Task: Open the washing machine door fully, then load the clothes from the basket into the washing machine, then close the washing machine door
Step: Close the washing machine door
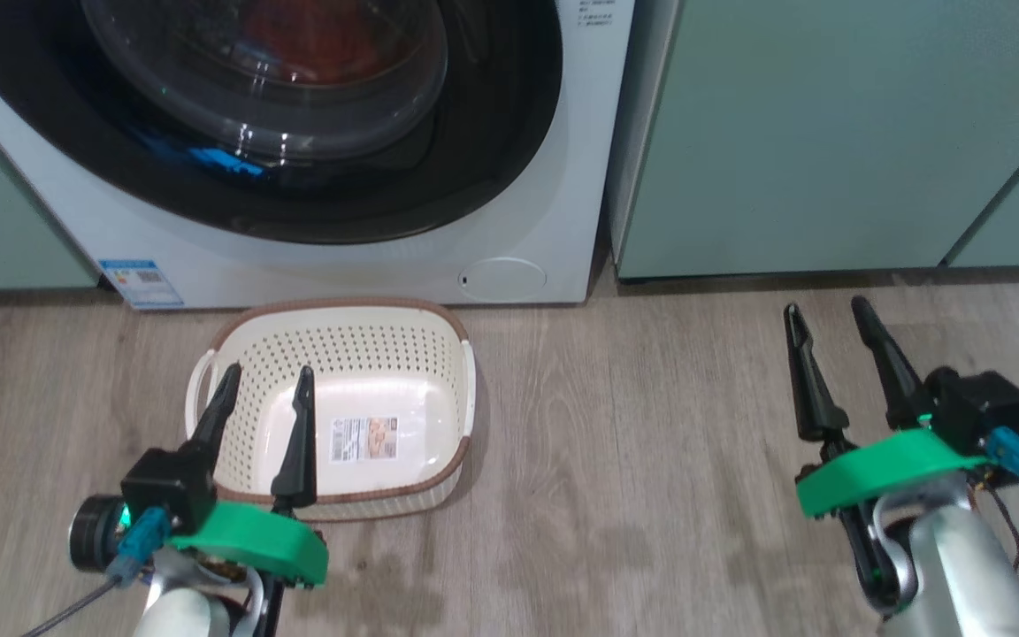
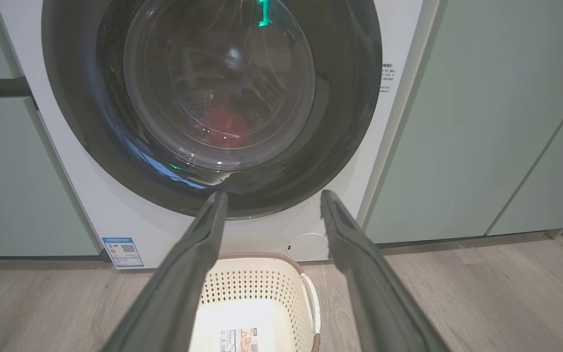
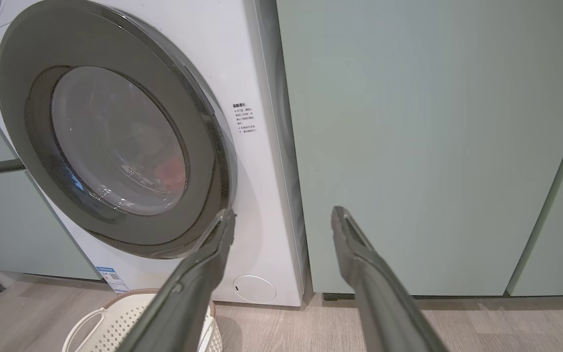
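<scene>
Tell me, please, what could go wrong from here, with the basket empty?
1. The washing machine door looks closed over the red clothes, but the pictures cannot show whether it is latched; it might swing open.
2. The open left gripper hangs close by the basket, so a low arm move could knock it.

No wording can be read letter for letter. At the lower left of the big white front-loading washing machine (image 1: 563, 230), left in the head view, a blue paper sticker (image 1: 140, 281) bears a QR code. Lines of tiny black print (image 3: 244, 118) stand on the machine's front, near the centre of the right wrist view. A white printed label (image 1: 363, 440) lies inside the cream perforated plastic basket (image 1: 386, 349); its print is too small to make out.
</scene>
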{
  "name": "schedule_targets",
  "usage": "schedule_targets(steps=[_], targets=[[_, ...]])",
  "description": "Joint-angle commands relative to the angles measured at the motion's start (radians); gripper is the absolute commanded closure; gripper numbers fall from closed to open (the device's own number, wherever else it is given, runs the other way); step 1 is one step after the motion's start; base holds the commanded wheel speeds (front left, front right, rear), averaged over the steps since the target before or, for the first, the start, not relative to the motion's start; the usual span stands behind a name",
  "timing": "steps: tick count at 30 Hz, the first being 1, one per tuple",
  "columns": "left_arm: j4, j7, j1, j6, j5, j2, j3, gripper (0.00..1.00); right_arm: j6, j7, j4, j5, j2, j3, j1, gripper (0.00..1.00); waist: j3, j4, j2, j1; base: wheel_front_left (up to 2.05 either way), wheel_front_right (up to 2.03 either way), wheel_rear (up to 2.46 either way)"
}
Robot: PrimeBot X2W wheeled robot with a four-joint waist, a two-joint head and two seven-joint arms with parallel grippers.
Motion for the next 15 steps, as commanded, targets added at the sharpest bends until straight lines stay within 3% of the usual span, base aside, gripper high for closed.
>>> schedule_targets(steps=[1, 15], targets=[[-0.040, 0.001, -0.021, 0.004, 0.006, 0.020, 0.028, 0.00, 0.000, 0.007, -0.052, 0.006, 0.010, 0.019, -0.004, 0.00, -0.017, -0.007, 0.0000, 0.0001, 0.00, 0.00, 0.00], [-0.053, 0.007, 0.041, 0.025, 0.004, 0.023, 0.015, 0.00, 0.000, 0.082, -0.225, 0.000, 0.010, -0.014, 0.161, 0.00, -0.077, -0.015, 0.0000, 0.0001, 0.00, 0.00, 0.00]])
